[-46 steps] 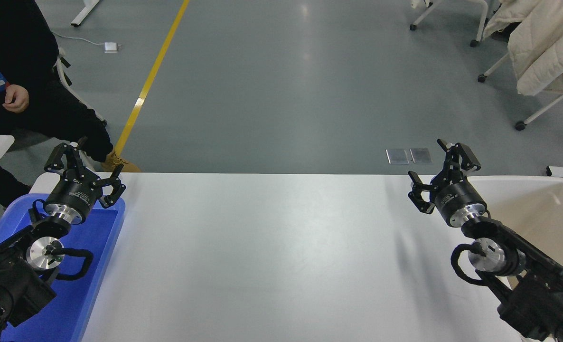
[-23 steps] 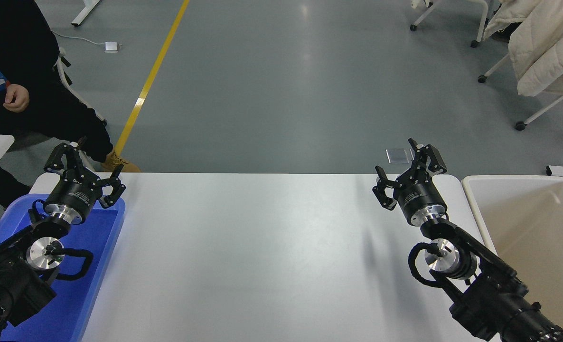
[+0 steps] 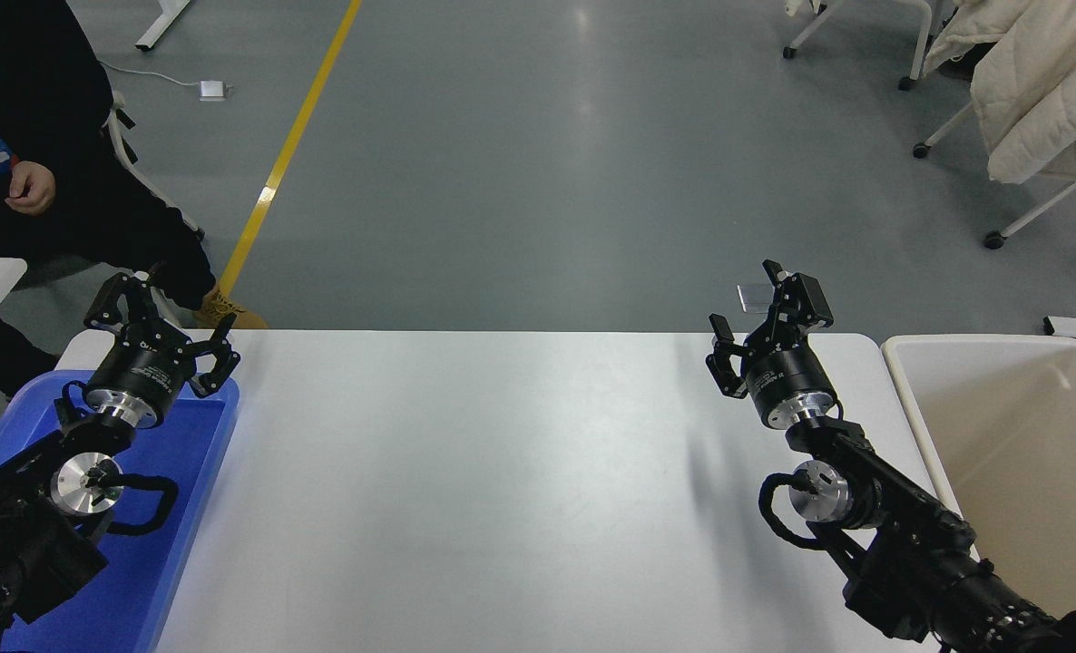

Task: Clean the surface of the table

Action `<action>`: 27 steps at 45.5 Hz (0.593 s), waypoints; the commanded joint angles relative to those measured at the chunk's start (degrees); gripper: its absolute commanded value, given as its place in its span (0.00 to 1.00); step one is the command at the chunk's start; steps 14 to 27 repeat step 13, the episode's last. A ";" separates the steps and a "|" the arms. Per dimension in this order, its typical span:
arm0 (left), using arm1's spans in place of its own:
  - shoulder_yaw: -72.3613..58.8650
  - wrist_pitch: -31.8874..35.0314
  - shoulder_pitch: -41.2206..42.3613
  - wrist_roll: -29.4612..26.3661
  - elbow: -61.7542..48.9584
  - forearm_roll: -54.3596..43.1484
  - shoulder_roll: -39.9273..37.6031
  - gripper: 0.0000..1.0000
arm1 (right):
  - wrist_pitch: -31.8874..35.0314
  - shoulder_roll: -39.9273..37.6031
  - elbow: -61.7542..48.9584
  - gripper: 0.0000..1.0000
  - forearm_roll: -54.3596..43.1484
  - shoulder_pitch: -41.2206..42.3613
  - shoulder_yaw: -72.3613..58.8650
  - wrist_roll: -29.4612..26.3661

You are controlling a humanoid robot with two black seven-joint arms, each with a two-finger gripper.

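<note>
Since a second ago the right arm has swung leftward, away from the beige bin (image 3: 1010, 453), so that its pincer (image 3: 767, 322) now hangs above the far right part of the tabletop (image 3: 465, 490) instead of beside the bin's far-left corner. Between half a second ago and now the shift is slight: the pincer sits a little farther toward the far edge and a touch left. Its fingers (image 3: 721, 355) are spread apart, released, with nothing between them. Whether it touches the surface or hovers just above is hard to judge from this angle, though the soft shadow to its left suggests it is raised.

The left arm is parked at the lower left, and its pincer (image 3: 161, 331) is held over the far end of the blue tray (image 3: 139, 580), likewise released and empty; it has not moved across the three moments.

The tabletop, white and smooth with rounded corners, fills the lower middle of the view, lying between the blue tray on its left end and the beige bin standing just beside its right end.

Beyond the far left corner a person in dark clothing (image 3: 39, 154) sits, one hand (image 3: 30, 189) resting in the lap, unchanged from before
</note>
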 commanded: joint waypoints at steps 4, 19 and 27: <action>0.00 0.01 0.04 0.00 0.00 0.00 0.00 1.00 | -1.01 0.14 -1.35 1.00 -1.08 0.25 -0.19 0.58; 0.00 0.01 0.04 0.00 0.00 0.00 0.00 1.00 | -1.45 0.06 -2.05 1.00 -0.99 0.25 -0.28 0.58; 0.00 0.01 0.04 0.00 0.00 0.00 0.00 1.00 | -1.45 0.06 -2.05 1.00 -0.99 0.25 -0.28 0.58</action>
